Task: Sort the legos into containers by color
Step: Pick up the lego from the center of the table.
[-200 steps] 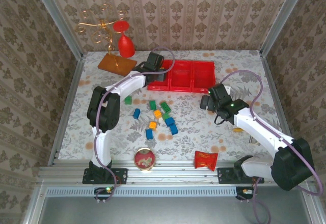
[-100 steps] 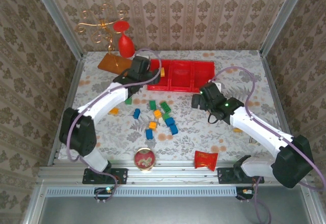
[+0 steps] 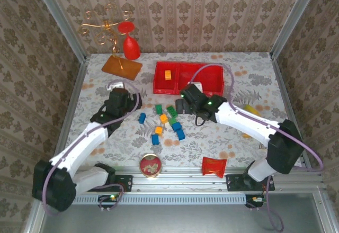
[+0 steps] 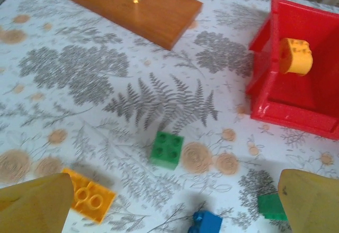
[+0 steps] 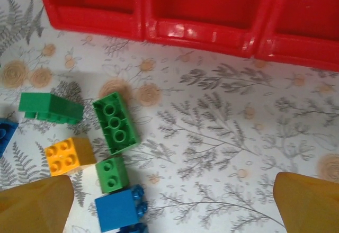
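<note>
Green legos [image 5: 115, 123] beside right end effector [image 5: 172, 204]

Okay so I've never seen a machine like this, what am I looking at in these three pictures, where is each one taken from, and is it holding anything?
These are two white robot arms bolted to the near edge of a table. The wide picture comes from a camera above and behind them. The other two come from cameras on the wrists; the tan wedges at the bottom corners are each arm's own fingers. The left gripper and the right gripper are both open and hold nothing. On the table lie lego blocks in blue, green and orange, in front of a row of red bins; one yellow block lies in the leftmost bin. Nearby are a round tin, a red packet and a gold wire stand.
</note>
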Tool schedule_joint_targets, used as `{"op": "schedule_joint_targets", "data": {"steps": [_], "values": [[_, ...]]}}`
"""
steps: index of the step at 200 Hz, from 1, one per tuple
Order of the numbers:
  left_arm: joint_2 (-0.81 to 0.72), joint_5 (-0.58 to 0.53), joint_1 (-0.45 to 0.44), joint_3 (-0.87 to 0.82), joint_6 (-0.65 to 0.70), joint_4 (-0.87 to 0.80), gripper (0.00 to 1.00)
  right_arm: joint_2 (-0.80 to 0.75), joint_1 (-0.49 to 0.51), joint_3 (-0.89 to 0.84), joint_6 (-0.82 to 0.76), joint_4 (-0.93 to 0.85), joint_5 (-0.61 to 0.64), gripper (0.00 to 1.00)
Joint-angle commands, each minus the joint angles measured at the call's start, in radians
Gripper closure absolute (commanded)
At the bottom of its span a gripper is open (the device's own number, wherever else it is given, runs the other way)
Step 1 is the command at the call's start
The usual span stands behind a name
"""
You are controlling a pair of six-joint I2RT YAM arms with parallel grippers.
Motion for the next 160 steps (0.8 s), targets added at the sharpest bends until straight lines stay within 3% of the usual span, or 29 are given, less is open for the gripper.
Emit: {"op": "schedule_joint_targets", "data": {"steps": [1, 55, 160], "values": [[-0.092, -0.016, 0.033, -0.083, -0.072, 0.0, 0.0, 0.082, 0.032, 0.085, 0.009, -0.055, -0.027, 0.04], [-0.226, 0.016, 0.06, -0.231, -0.158, 0.002, 0.0, 0.31, 0.087, 0.308, 0.008, -0.121, -0.102, 0.09], [-0.235, 0.06, 0.112, -0.264, -0.15, 0.025, 0.0, 0.613, 0.115, 0.627, 0.028, -0.248, -0.135, 0.11]]}}
